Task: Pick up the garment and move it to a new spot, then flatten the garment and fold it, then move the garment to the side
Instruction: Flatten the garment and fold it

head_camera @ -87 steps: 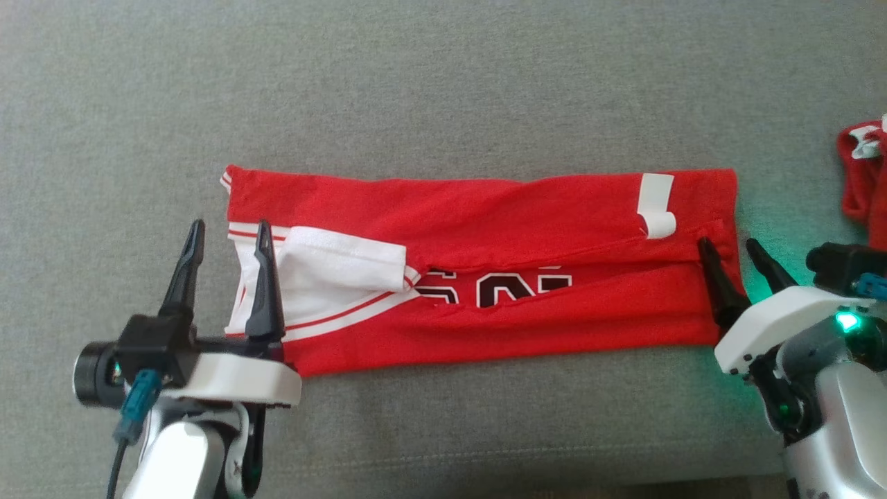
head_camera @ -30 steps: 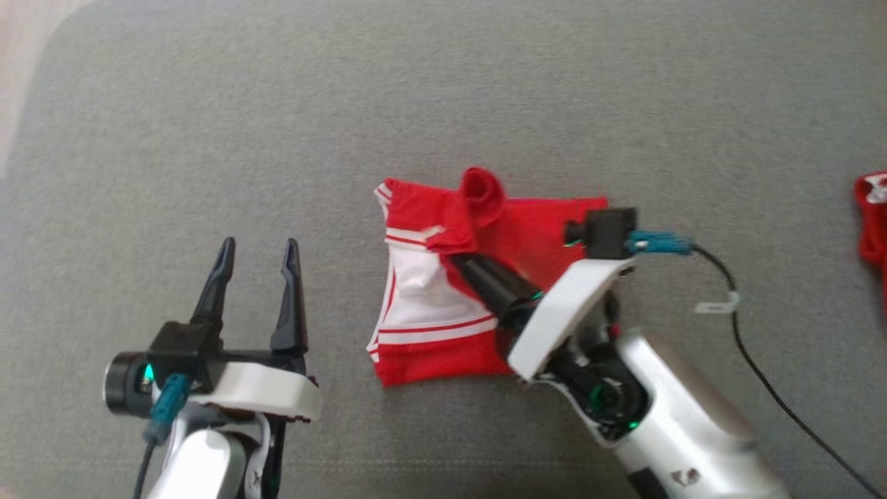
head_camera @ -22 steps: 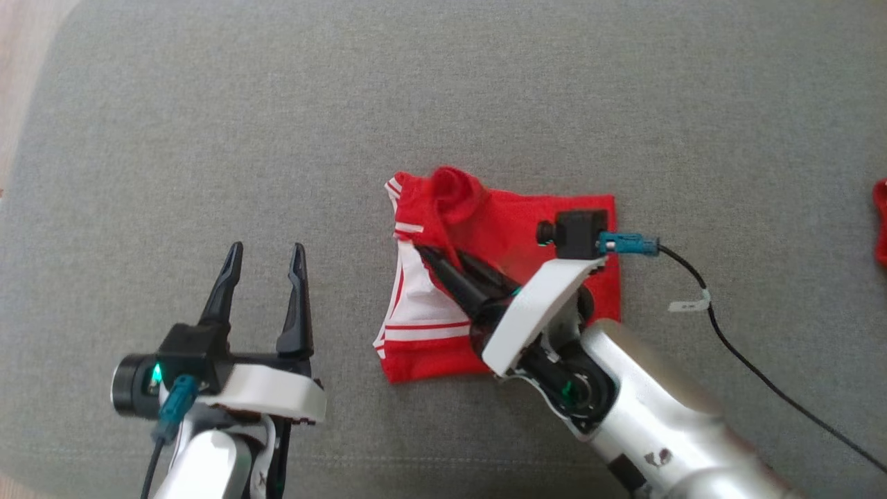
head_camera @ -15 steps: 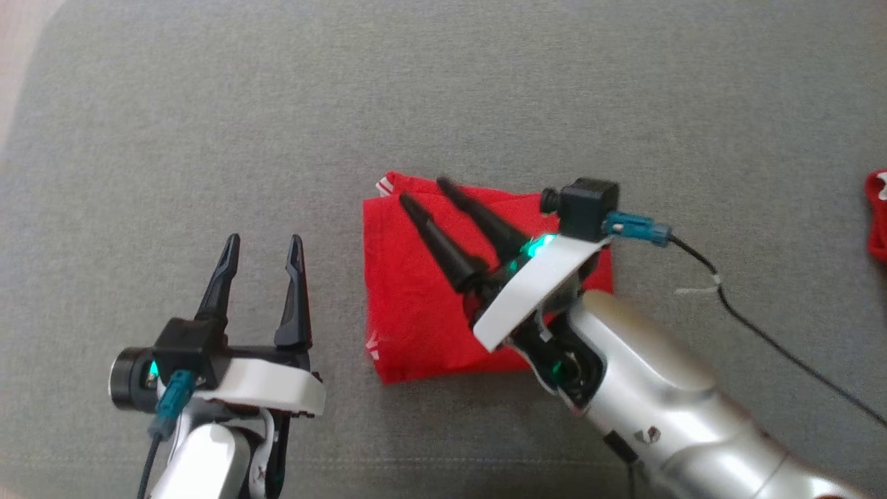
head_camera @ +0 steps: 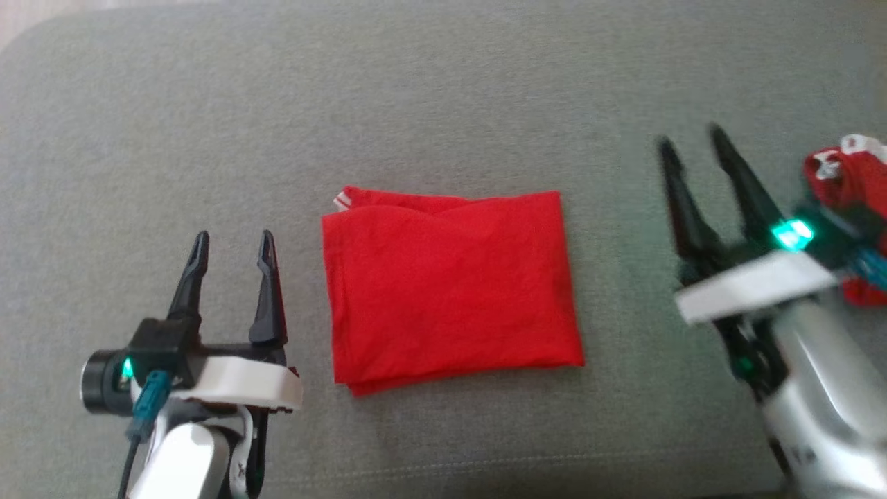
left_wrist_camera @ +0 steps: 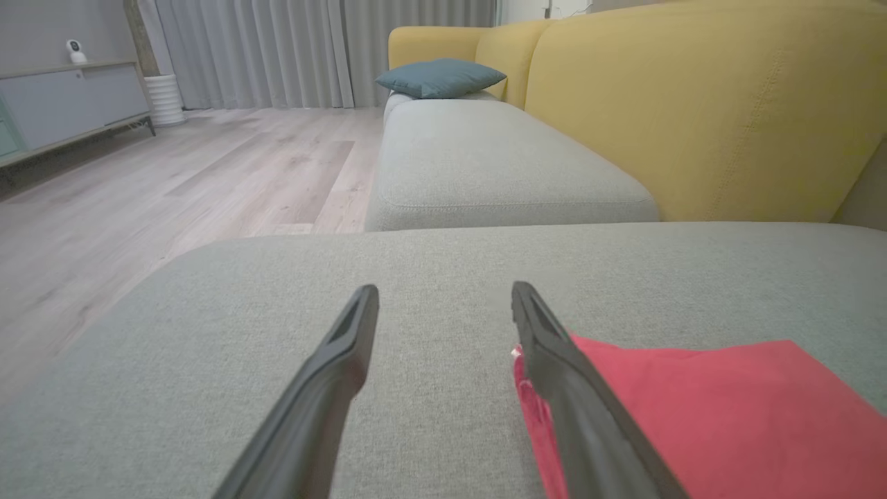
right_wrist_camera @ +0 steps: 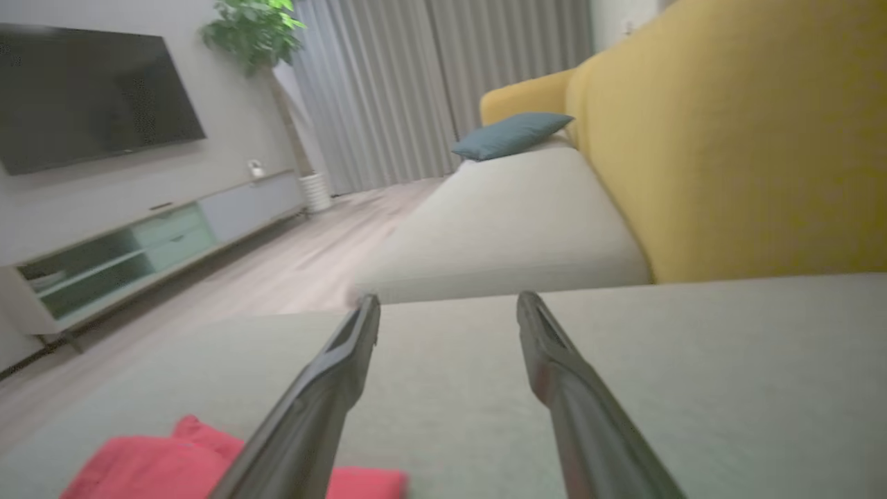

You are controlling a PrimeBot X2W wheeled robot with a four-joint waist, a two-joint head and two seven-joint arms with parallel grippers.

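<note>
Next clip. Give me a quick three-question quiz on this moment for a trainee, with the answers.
1. True or false: the red garment lies folded in a flat rectangle on the grey cushion.
2. The right hand is: A) shut on the garment; B) open, off to the garment's right and clear of it; C) pressing down on the garment's middle.
3. What lies beside the right hand at the right edge of the head view?

Key: 1 true. 2 B. 3 a bunched red-and-white cloth.
</note>
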